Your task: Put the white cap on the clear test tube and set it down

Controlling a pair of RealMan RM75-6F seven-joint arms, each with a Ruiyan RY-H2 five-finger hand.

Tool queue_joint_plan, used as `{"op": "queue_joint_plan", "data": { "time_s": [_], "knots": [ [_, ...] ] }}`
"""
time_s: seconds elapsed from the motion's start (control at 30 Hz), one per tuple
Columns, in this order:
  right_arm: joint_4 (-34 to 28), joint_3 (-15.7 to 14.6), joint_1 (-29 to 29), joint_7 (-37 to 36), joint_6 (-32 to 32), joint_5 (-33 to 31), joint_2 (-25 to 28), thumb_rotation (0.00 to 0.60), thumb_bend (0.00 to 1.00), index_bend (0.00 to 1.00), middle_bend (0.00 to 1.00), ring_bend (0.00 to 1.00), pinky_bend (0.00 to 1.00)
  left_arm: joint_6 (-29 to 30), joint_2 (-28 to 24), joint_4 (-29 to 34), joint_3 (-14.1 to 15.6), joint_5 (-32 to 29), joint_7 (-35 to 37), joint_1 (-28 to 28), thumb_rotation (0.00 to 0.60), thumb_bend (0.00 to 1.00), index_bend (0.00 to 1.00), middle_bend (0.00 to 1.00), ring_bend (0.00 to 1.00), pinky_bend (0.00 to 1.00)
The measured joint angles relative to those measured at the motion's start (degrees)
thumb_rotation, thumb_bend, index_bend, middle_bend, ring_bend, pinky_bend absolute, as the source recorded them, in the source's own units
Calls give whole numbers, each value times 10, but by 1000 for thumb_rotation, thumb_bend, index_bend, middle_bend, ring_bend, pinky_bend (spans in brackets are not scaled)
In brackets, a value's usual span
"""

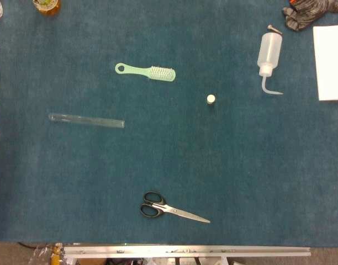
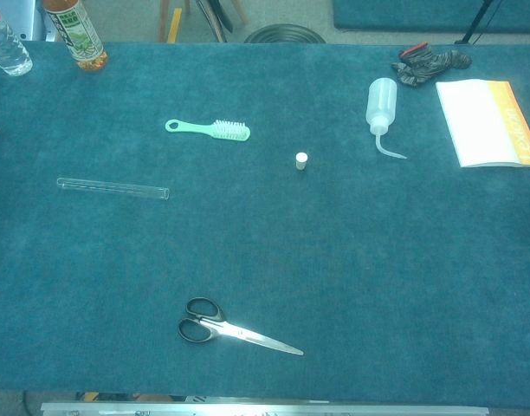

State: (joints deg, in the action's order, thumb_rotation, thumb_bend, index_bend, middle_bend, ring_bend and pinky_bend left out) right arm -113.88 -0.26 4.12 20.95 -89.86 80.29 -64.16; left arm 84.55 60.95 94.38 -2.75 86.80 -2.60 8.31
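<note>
Nearest me on the bench [image 2: 352, 260] lie the scissors [image 2: 226, 328]. Further out, the test tube [image 2: 113, 187] lies flat at the left, the white cap [image 2: 301, 160] standing well apart to its right — uncapped. Beyond sit a brush [image 2: 211, 129] and squeeze bottle [image 2: 382, 102]. I see neither hand.

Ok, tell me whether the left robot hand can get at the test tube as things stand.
Probably yes. The test tube lies flat and alone on the left of the table; brush and scissors lie well apart. No robot hand is clearly in view.
</note>
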Motion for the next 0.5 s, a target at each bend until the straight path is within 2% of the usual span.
{"op": "queue_joint_plan", "data": {
  "time_s": [0.5],
  "knots": [
    [-6, 14, 3, 2, 24, 0, -1, 600, 308, 485, 345, 211, 349, -26, -14, 3, 2, 6, 2, 12, 600, 265, 360, 175, 86, 182]
  ]
}}
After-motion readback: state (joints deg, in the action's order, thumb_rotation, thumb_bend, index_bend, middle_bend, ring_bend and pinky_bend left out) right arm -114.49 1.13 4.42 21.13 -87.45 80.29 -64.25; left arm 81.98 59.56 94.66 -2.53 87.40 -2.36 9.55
